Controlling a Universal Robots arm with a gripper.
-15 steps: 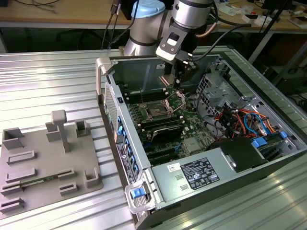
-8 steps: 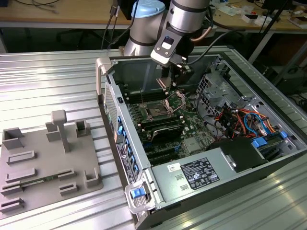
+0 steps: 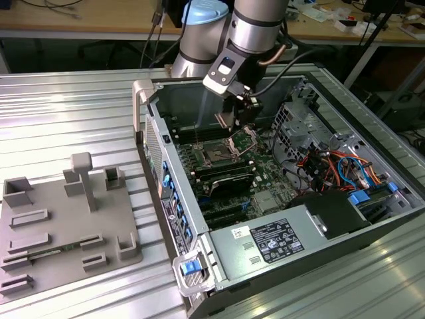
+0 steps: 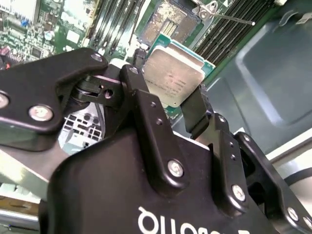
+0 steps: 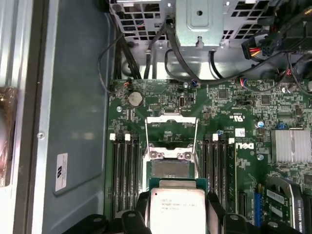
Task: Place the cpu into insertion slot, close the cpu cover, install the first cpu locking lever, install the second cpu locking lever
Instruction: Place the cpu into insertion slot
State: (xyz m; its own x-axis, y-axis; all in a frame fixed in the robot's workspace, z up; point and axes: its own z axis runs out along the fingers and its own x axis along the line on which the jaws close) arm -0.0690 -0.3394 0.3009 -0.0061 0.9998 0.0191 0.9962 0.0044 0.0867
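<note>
Cpu (image 4: 173,75) is pinched by two opposite edges in your pincer (image 4: 163,87), closed only to chip width and held flat, presumably to seat square in the slot (image 5: 169,169) just beyond the fingertips, whose cover (image 5: 171,130) stands swung back.

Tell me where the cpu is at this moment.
The cpu is gripped in the tool, seen in both wrist views, just off the open insertion slot, with the raised cpu cover beyond the slot.
</note>
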